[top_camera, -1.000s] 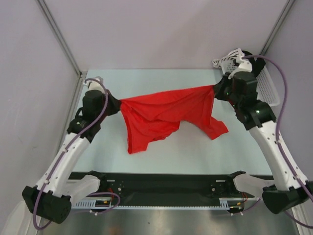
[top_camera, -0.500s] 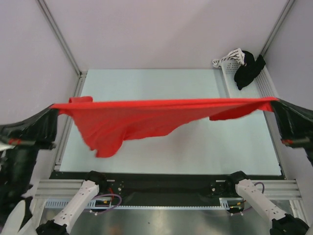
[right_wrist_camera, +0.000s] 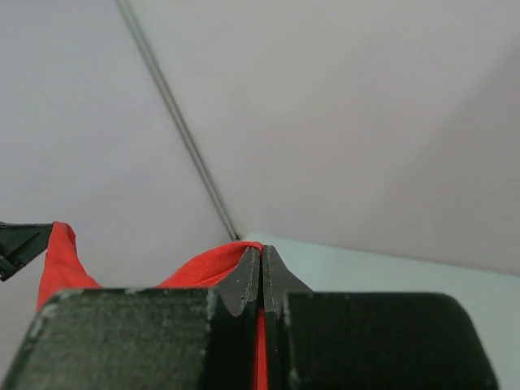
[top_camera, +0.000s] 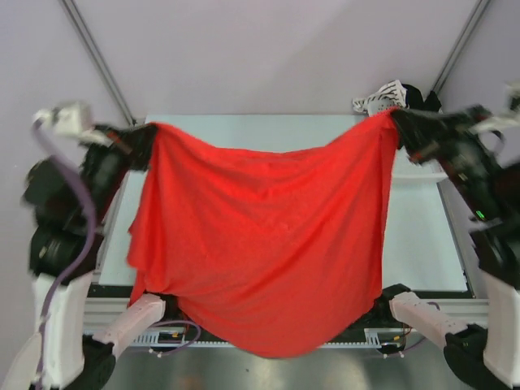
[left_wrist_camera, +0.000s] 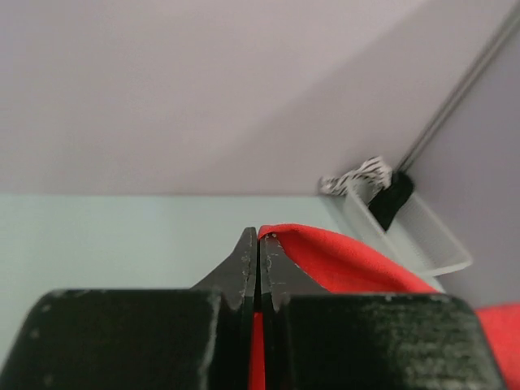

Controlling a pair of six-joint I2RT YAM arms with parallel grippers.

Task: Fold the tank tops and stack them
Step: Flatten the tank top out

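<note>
Counted, biggest first: one table, pale green, under everything. One tank top, plain bright red, lifted clear of the table and spread wide between the two arms. Pinched at its far left corner and its far right corner, top edge sagging in a shallow curve between them. Hanging down toward the near side as a broad sheet, lower edge rounded and reaching past the near table edge in the top view, covering the middle of the base rail there. Left side edge slightly rippled, right side edge fairly straight.

Two arms, one raised at each side, both blurred in the top view. One basket, white, at the far right corner of the table, mostly hidden behind the right arm from above. One black cloth lying in it, with a black-and-white patterned bit at its left end.

Left gripper: fingers pressed together, no gap, clamped on the tank top's far left corner; from the left wrist, red fabric coming out of the tips and running off to the right. Right gripper: likewise squeezed tight on the far right corner; from the right wrist, red fabric bulging out left of the tips.
</note>
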